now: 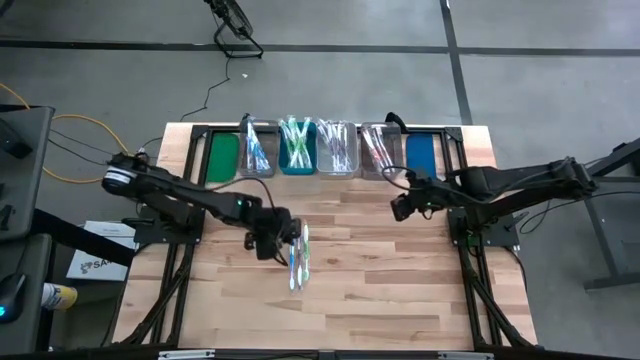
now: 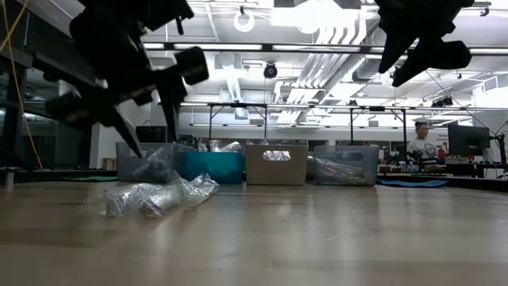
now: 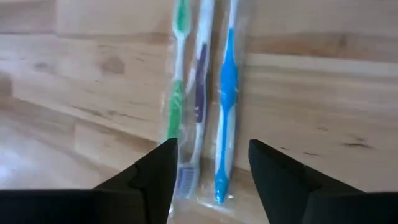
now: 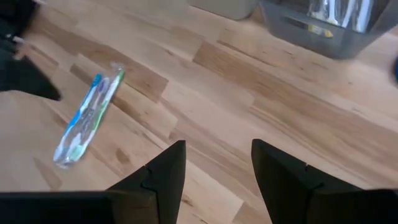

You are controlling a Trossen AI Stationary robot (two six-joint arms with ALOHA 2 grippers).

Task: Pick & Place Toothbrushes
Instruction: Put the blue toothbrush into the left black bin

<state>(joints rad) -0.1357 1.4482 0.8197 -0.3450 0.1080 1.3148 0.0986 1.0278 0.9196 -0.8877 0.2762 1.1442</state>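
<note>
Because three wrapped toothbrushes point(image 3: 202, 99) lie side by side on the table point(image 1: 400, 290), the left gripper point(image 3: 208, 171) hovers over them, fingers spread and empty; the right gripper point(image 1: 400, 207) waits, also parted, near the bins point(image 1: 335, 150).

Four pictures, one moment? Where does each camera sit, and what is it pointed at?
High: overhead, looking down on the wooden table, both arms.
Low: table height, facing the room; arms hang above.
Left wrist: left end effector, open, over wrapped blue, purple, green plastic toothbrushes.
Right wrist: right end effector, open, over bare wood.
All four show those toothbrushes.
</note>
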